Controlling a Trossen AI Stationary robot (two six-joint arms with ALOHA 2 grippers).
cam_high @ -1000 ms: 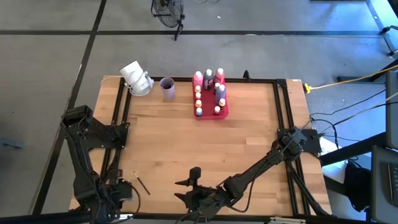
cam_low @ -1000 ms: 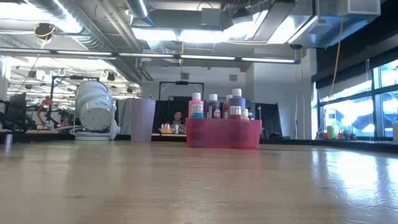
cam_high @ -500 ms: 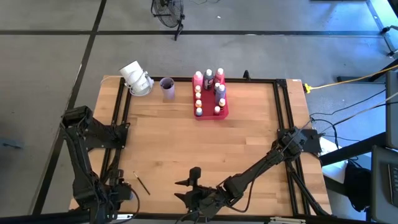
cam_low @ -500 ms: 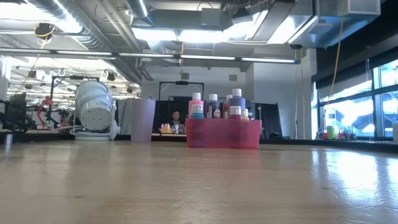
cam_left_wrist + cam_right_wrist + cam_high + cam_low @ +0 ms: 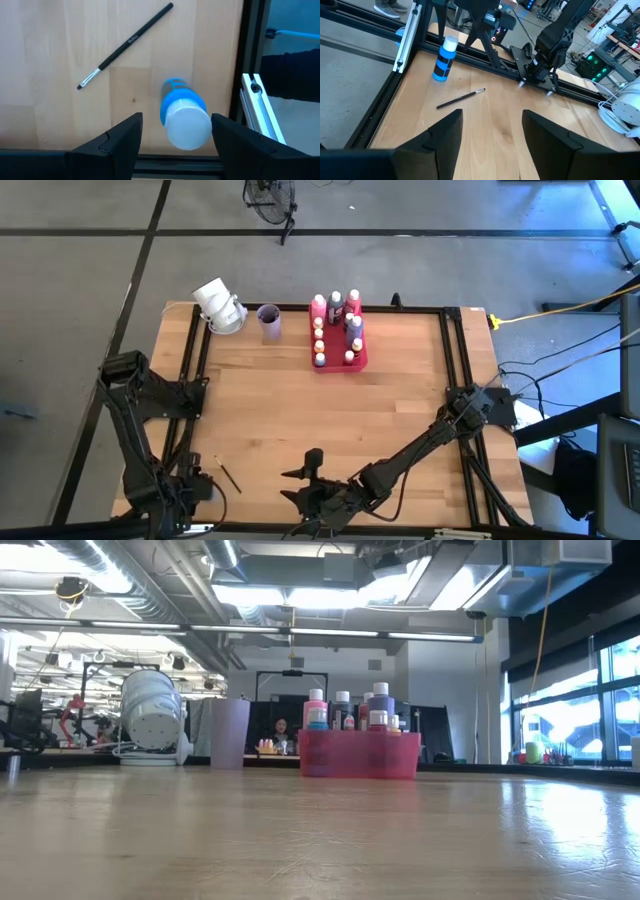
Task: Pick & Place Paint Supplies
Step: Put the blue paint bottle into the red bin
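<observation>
A blue paint bottle (image 5: 182, 112) with a white cap stands upright on its base at the table's near left corner, also seen in the right wrist view (image 5: 445, 58). My left gripper (image 5: 175, 125) points straight down over it, open, one finger on either side of the cap and apart from it. In the high view my left gripper (image 5: 178, 492) covers the bottle. A thin dark paintbrush (image 5: 125, 46) lies flat on the wood beside it (image 5: 228, 474). My right gripper (image 5: 491, 117) waits open near the front edge (image 5: 308, 470).
A pink-red tray (image 5: 356, 363) with several bottles stands at the far middle, a lilac cup (image 5: 268, 323) to its left and a white round object (image 5: 218, 305) beyond that. Black frame rails (image 5: 252, 60) run along the table's left edge beside the bottle.
My left gripper has come down a little toward the blue bottle, still pointing down.
</observation>
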